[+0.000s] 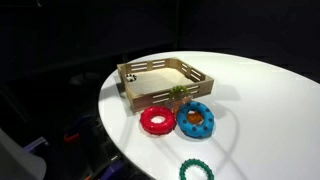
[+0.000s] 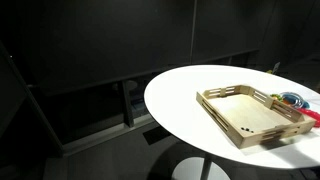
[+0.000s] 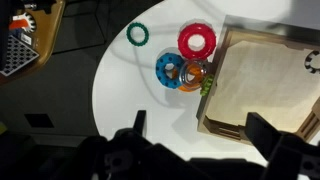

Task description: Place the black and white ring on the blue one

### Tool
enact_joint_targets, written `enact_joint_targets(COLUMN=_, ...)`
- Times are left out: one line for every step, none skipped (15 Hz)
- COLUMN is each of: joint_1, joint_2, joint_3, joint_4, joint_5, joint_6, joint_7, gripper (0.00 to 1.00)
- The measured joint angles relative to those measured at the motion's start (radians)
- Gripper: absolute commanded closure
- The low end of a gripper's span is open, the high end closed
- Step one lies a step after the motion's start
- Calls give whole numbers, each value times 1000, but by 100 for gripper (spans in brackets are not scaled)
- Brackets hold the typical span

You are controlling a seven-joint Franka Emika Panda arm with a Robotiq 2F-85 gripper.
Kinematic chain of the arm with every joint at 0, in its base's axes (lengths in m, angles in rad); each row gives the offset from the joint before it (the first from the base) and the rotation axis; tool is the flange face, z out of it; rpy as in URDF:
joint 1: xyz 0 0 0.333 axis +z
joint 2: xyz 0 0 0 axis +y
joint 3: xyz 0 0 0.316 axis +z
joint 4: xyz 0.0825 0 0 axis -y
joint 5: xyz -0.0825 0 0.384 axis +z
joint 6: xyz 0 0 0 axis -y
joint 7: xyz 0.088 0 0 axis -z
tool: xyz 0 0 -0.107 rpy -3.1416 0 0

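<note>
The black and white ring (image 3: 312, 62) is small and lies inside the wooden tray (image 3: 255, 95), at the right edge of the wrist view; in an exterior view it shows in the tray's far corner (image 1: 130, 75). The blue ring (image 3: 170, 71) with an orange piece in its middle lies on the white table beside the tray, also seen in both exterior views (image 1: 197, 118) (image 2: 293, 99). My gripper (image 3: 200, 135) is open and empty, high above the table near the tray's corner. It does not show in either exterior view.
A red ring (image 3: 197, 41) lies next to the blue ring, and a green beaded ring (image 3: 137, 34) lies further off. A small green thing (image 3: 205, 86) sits by the tray wall. The round white table (image 1: 270, 110) ends in a curved edge near the rings.
</note>
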Motion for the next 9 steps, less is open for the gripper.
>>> enact_joint_targets(joint_1=0, joint_2=-1, joint_3=0, joint_4=0, joint_5=0, joint_6=0, joint_7=0, gripper=0)
enact_joint_targets(joint_1=0, joint_2=-1, joint_3=0, joint_4=0, joint_5=0, joint_6=0, joint_7=0, gripper=0)
enact_joint_targets(joint_1=0, joint_2=-1, joint_3=0, joint_4=0, joint_5=0, joint_6=0, joint_7=0, gripper=0)
enact_joint_targets(joint_1=0, joint_2=-1, joint_3=0, joint_4=0, joint_5=0, joint_6=0, joint_7=0, gripper=0)
enact_joint_targets(joint_1=0, joint_2=-1, joint_3=0, joint_4=0, joint_5=0, joint_6=0, joint_7=0, gripper=0)
enact_joint_targets(joint_1=1, joint_2=-1, joint_3=0, joint_4=0, joint_5=0, joint_6=0, joint_7=0, gripper=0)
enact_joint_targets(joint_1=4, joint_2=1, joint_3=-1, joint_4=0, joint_5=0, joint_6=0, joint_7=0, gripper=0)
enact_joint_targets(joint_1=6, joint_2=4, joint_3=-1, joint_4=0, joint_5=0, joint_6=3, joint_7=1, gripper=0)
enact_joint_targets(joint_1=9, joint_2=9, joint_3=0, joint_4=0, joint_5=0, joint_6=8, joint_7=3, gripper=0)
